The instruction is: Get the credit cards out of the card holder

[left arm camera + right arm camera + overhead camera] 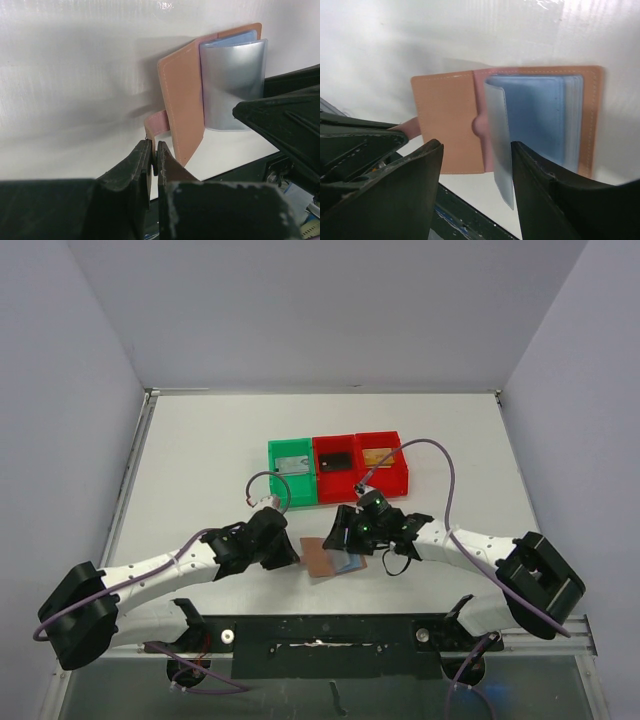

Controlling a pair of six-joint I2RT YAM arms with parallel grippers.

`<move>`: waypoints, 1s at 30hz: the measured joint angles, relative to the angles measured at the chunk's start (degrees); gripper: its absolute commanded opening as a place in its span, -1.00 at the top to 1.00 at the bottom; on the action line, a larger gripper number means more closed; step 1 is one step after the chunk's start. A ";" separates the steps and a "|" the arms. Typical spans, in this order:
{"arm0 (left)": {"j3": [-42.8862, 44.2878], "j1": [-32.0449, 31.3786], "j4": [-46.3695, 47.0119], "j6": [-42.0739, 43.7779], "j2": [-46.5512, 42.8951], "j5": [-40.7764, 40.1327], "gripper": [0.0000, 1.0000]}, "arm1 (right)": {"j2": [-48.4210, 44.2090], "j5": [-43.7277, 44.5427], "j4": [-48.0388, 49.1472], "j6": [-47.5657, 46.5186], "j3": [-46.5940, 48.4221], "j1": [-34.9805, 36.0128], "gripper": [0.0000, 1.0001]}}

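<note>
Card holder [330,560] lies open on table [200,460] btwn arms, light, floppy, w/ slick sleeves [500,145]; left gripper [154,156] pinches its tab [156,122], right gripper [476,147] gapes astride one sleeve, so best grab card edges.

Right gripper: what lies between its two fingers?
A pale plastic sleeve of the open card holder stands there, seen in the right wrist view.

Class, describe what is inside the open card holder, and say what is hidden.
Inside the card holder lie bluish plastic sleeves, one lifted up. Whether cards sit in them cannot be told; the sleeves overlap.
</note>
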 measured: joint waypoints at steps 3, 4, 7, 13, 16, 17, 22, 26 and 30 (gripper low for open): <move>0.00 0.00 0.00 -0.02 0.07 0.04 1.00 | 0.02 -2.08 1.40 -0.68 0.94 0.22 -0.21; 0.00 0.00 0.00 0.00 0.07 0.04 1.00 | 0.07 -2.73 1.90 -0.87 1.16 0.35 -0.22; 0.00 0.00 0.00 -0.02 0.02 0.02 1.00 | 1.55 -5.27 4.15 -1.46 2.71 1.05 -0.23; -0.02 0.22 -0.02 -0.09 -0.61 -0.07 1.00 | 7.56 -10.32 10.73 -0.74 4.00 2.10 -0.22; -0.33 0.26 0.09 -0.33 -1.03 -0.13 0.89 | 9.70 -12.85 17.40 1.97 1.68 2.08 -0.24; -0.61 0.26 0.17 -0.55 -1.18 -0.15 0.82 | 10.23 -13.68 19.85 3.26 0.20 2.08 -0.24; -2.58 0.26 0.90 -1.75 -1.92 -0.22 0.32 | 11.13 -14.86 25.46 8.07 -4.85 1.53 -0.21; -4.35 0.26 2.67 -3.17 -2.80 -0.22 0.08 | 10.88 -14.38 25.99 9.75 -5.70 0.90 0.10; -5.86 0.26 4.59 -4.22 -3.41 -0.09 -0.03 | 8.90 -11.93 23.78 9.55 -5.66 0.87 0.38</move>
